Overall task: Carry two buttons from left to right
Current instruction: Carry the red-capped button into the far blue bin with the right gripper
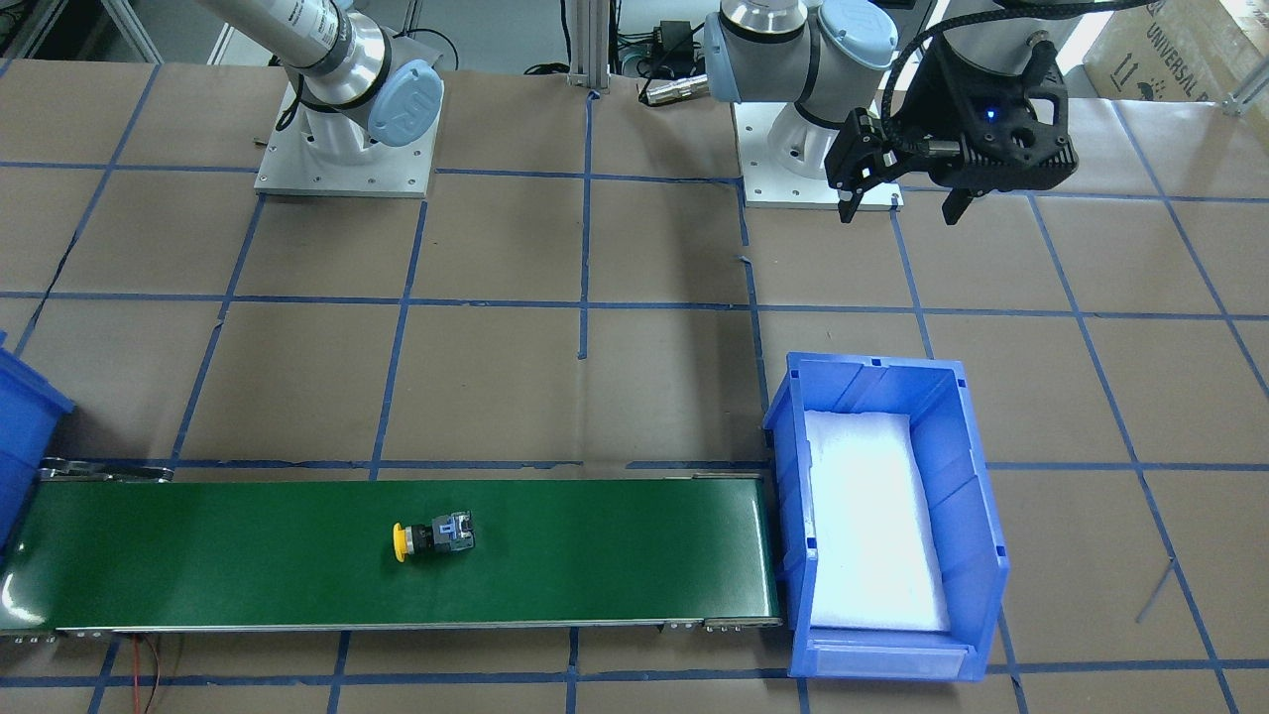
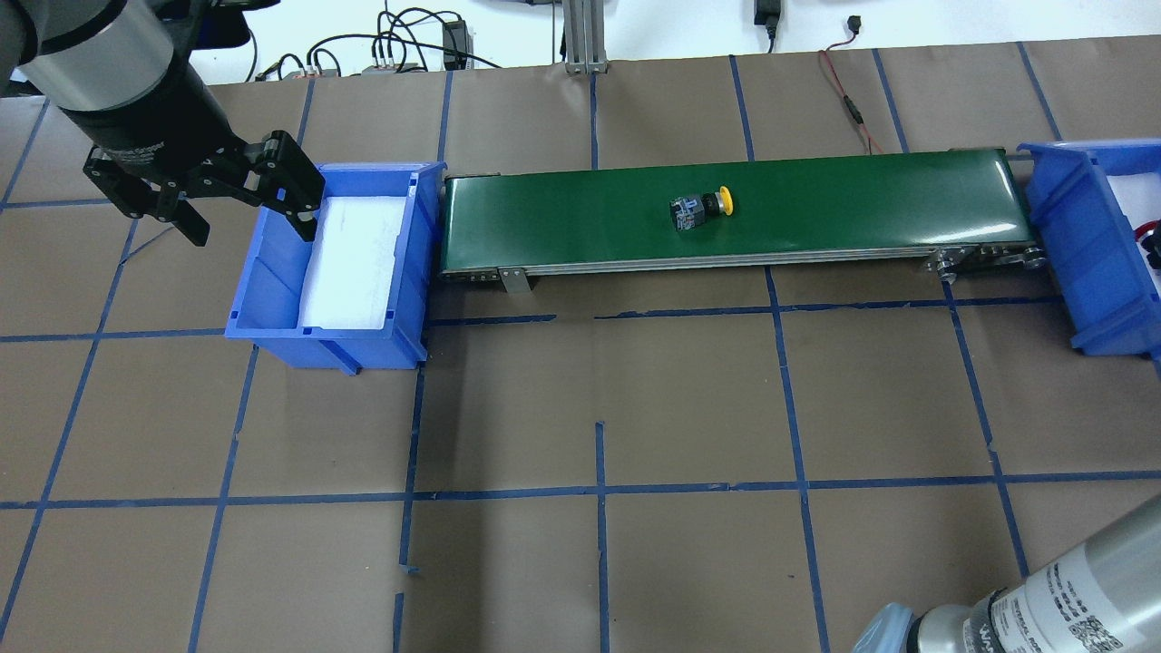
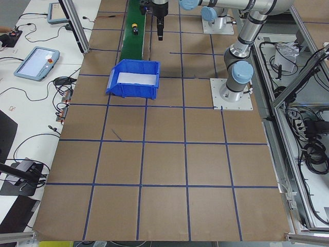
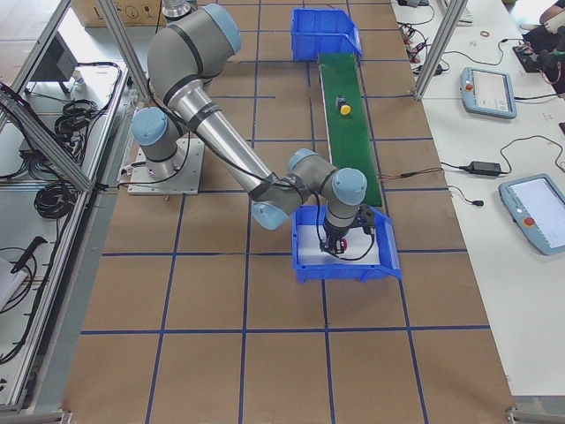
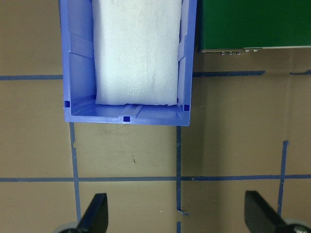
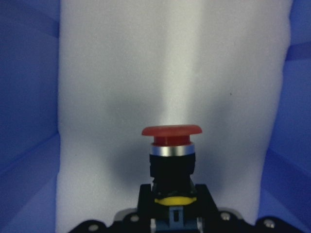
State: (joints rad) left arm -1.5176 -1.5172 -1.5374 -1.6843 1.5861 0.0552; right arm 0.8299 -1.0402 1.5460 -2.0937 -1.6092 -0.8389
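Our right gripper point(image 4: 340, 245) pinches the red button point(image 6: 171, 145) just above the foam in the right bin point(image 2: 1079, 245). Our left gripper point(image 1: 900, 211) hangs spread beside the left bin point(image 2: 272, 272), holding nothing. The yellow button point(image 1: 433, 536) lies on its side midway along the belt point(image 1: 248, 555), well apart from both grippers. If we release too high, the red one may bounce or tip. The yellow one could roll on its round cap under a grasp, or snag at the belt's end.
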